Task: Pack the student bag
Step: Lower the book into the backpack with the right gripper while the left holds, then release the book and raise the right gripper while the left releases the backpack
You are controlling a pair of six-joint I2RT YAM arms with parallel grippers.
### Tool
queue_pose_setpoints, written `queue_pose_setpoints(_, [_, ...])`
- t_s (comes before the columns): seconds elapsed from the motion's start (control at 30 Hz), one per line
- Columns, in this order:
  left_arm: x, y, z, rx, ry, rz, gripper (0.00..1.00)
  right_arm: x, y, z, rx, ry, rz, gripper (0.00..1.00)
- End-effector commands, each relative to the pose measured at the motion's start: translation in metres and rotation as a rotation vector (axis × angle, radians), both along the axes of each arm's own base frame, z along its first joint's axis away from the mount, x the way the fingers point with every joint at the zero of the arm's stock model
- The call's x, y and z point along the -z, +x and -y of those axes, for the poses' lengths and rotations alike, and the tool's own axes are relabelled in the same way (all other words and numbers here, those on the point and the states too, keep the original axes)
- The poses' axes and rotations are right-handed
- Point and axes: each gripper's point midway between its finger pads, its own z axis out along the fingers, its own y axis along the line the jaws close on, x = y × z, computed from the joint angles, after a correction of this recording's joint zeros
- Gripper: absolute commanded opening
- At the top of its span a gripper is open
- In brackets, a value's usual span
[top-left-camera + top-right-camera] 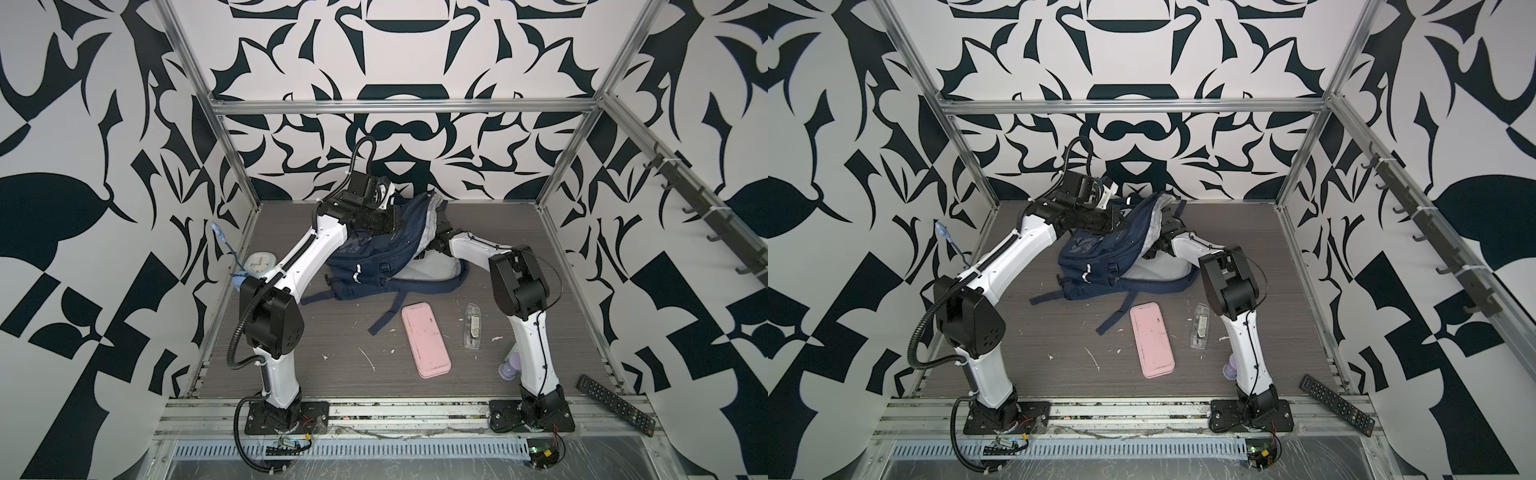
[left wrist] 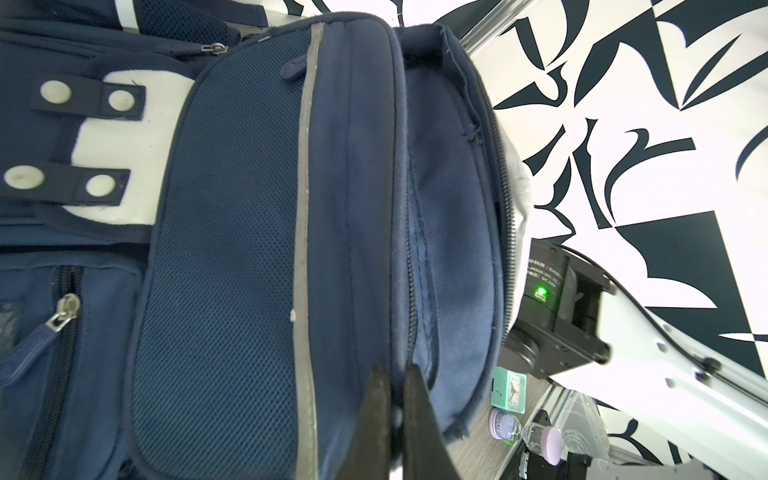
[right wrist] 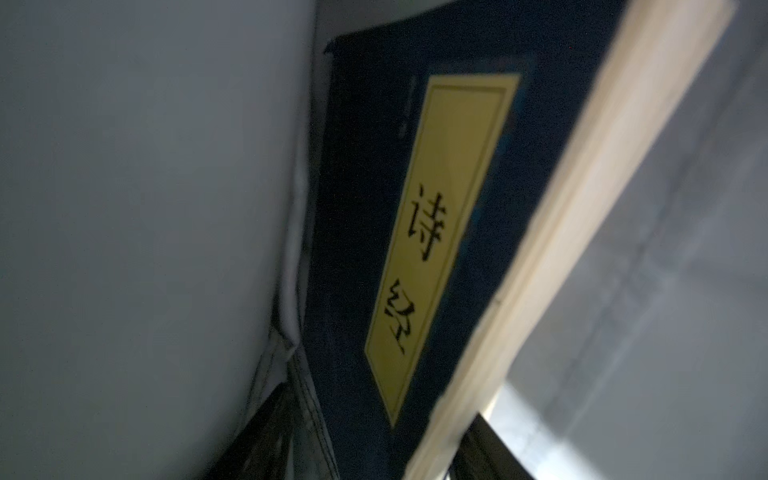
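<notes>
The student bag (image 1: 374, 249) (image 1: 1100, 253), navy with grey reflective strips, lies at the back middle of the table with its upper flap lifted and pale lining showing. My left gripper (image 2: 392, 370) is shut on a fabric fold by a zip of the bag (image 2: 249, 249). The right arm's wrist (image 1: 440, 237) reaches into the opening, and its gripper is hidden in both top views. Inside, a dark blue book (image 3: 457, 208) with a yellow label stands between the spread fingers (image 3: 257, 440) of my right gripper (image 3: 380, 401). Lining lies between one finger and the cover.
On the table in front of the bag lie a pink case (image 1: 426, 340) and a clear plastic case (image 1: 472, 324). A purple-ended hourglass (image 1: 510, 368) stands behind the right arm. A remote (image 1: 615, 404) rests on the front right rail. A pale dial-faced object (image 1: 259, 264) sits far left.
</notes>
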Motion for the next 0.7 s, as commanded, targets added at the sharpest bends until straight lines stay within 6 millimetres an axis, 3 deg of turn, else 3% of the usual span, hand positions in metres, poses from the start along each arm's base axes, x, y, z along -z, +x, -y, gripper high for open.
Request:
queue_pose_setpoints(0.0, [-0.033, 0.001, 0.003, 0.015, -0.078, 0.077, 0.00, -0.050, 0.004, 0.001, -0.029, -0.031, 0.124, 0.61])
queue_pose_setpoints(0.37, [-0.028, 0.002, 0.005, 0.017, -0.087, 0.063, 0.00, -0.033, -0.003, 0.021, -0.044, -0.192, 0.131, 0.62])
queue_pose_setpoints(0.67, [-0.025, 0.000, 0.005, 0.016, -0.093, 0.053, 0.00, -0.027, 0.010, 0.004, -0.037, -0.104, 0.119, 0.38])
